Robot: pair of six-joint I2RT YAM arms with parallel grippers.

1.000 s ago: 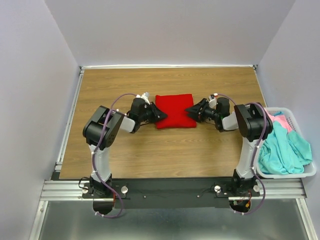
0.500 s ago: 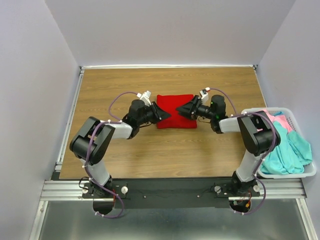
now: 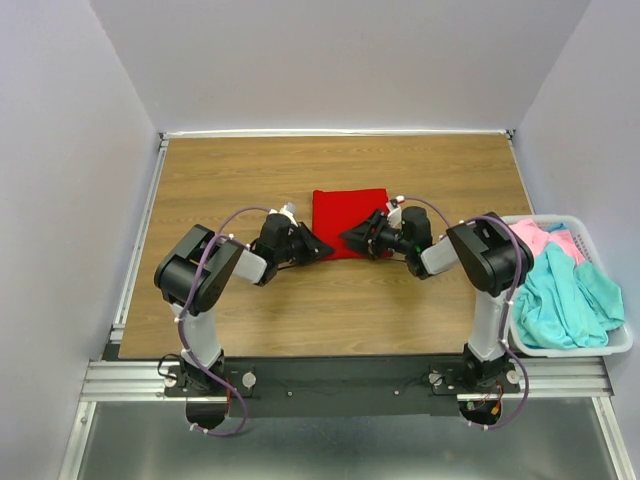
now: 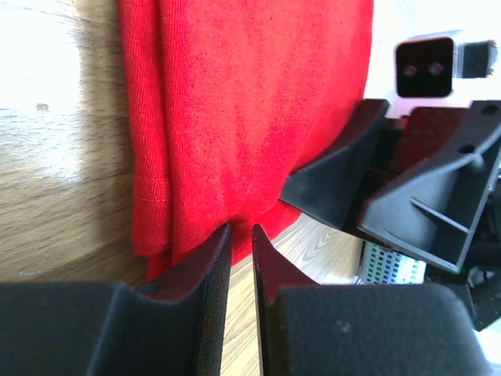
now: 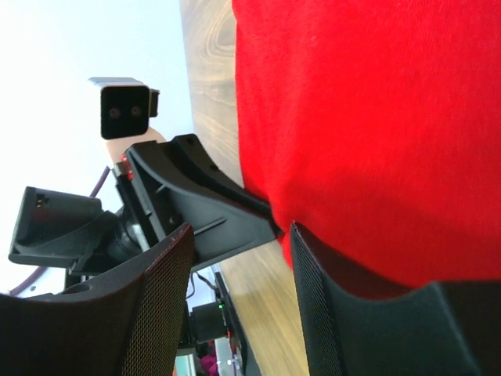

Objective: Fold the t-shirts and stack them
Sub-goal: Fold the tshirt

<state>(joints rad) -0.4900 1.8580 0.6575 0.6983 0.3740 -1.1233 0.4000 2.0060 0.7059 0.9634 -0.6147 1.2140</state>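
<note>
A bright red t-shirt [image 3: 348, 210] lies flat on the wooden table [image 3: 250, 300], folded into a neat, nearly square packet just toward 12 o'clock of the table's middle. Its edges run square with the table. Close up, the cloth is a fine plain knit, with stacked layers and a stitched hem showing along one side. At about 4 o'clock from it, well apart, a teal t-shirt [image 3: 570, 300] sits crumpled in a white laundry basket [image 3: 575, 350], filling the 6 o'clock part. A pink t-shirt [image 3: 545, 240] is bunched at the 12 o'clock end.
</note>
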